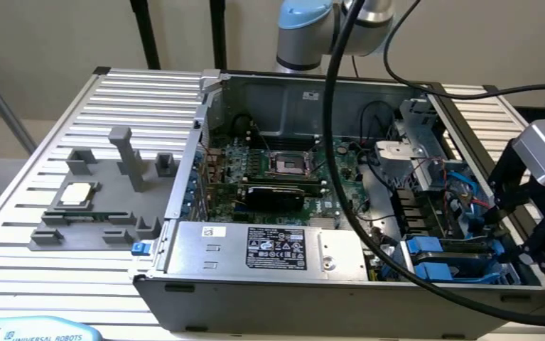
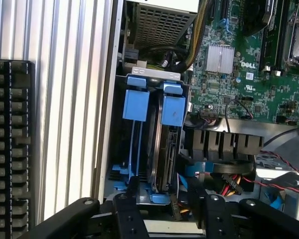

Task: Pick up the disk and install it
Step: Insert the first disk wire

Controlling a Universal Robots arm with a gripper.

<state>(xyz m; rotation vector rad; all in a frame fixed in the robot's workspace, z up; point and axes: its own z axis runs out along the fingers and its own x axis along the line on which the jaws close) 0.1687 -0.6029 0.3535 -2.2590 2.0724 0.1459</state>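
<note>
The disk stands on edge in the drive bay at the corner of the open computer case, its blue bracket tab at the end facing the power supply. In the exterior view the disk lies at the lower right of the case. My gripper hangs directly over the disk's other end, its black body low against the bay. From the exterior view's right, the gripper reaches in over the case wall.
An empty blue bracket sits beside the disk, nearer the case wall. Red, yellow and blue cables crowd the bay's other side. The silver power supply, motherboard and a thick black cable fill the case. A grey fixture stands on the slatted table.
</note>
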